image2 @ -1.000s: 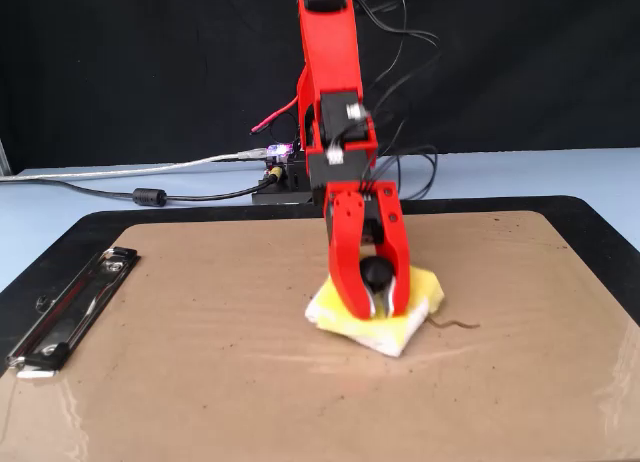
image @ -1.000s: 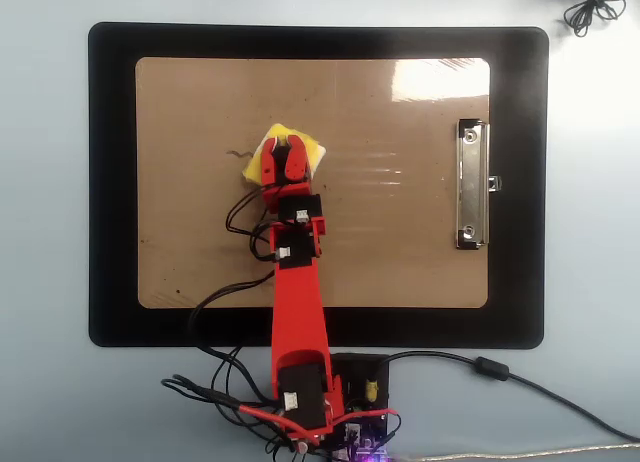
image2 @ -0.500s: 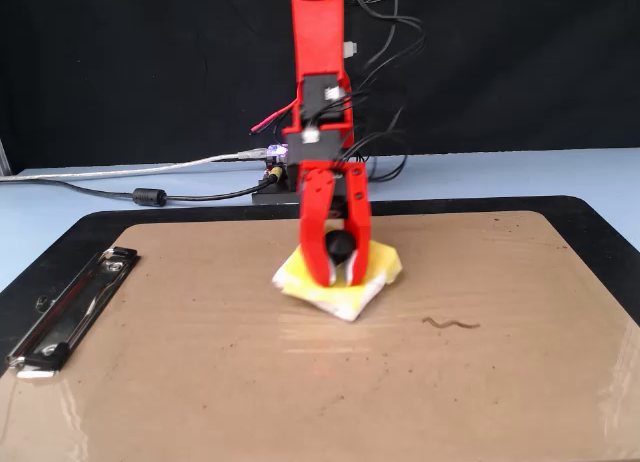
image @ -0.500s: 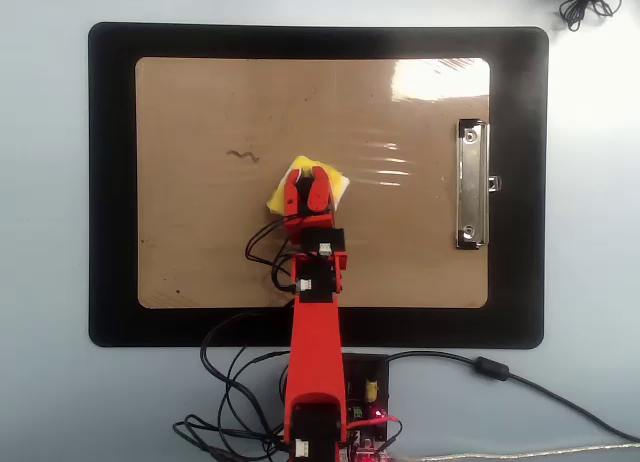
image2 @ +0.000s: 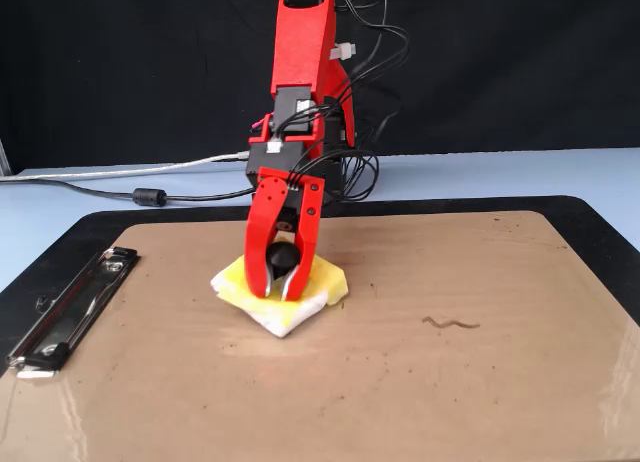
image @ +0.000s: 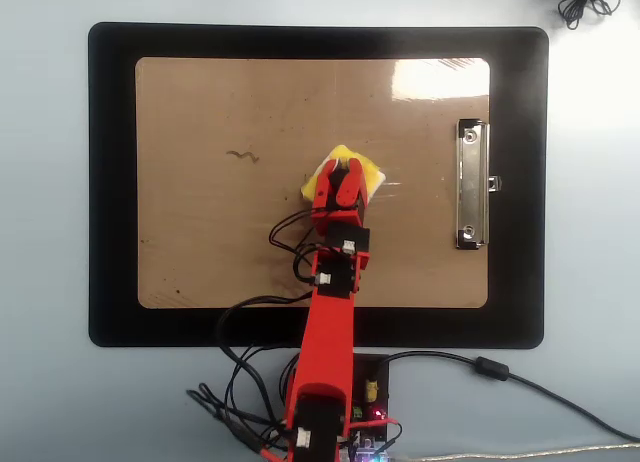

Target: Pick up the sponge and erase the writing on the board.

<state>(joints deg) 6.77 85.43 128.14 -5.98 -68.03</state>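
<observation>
So the red arm reaches up from the 6 o'clock edge of the overhead view, and its gripper (image: 345, 179) is clamped on the sponge (image: 368, 171), one finger on each side of the black knob (image2: 281, 255), which shows best in the fixed view. The sponge (image2: 247, 285) sits flat on the board (image: 200, 242), a bit toward 3 o'clock of the board's middle in the overhead view, with the yellow face up and a whitish edge peeking out at the near corner in the fixed view.

What shows of the writing is one small wavy squiggle (image: 241, 156), lying toward 9 o'clock from the sponge in the overhead view and well apart from it. In the fixed view the same squiggle (image2: 450, 323) is out at 3 o'clock from the sponge, since that camera faces the arm.

The silver clip (image: 472, 185) sits at the board's 3 o'clock short side in the overhead view. The board lies on a bigger black mat (image: 110, 182), which is on a pale blue table (image: 45, 222). The arm's base and a tangle of cables (image: 240, 402) are down at 6 o'clock.
</observation>
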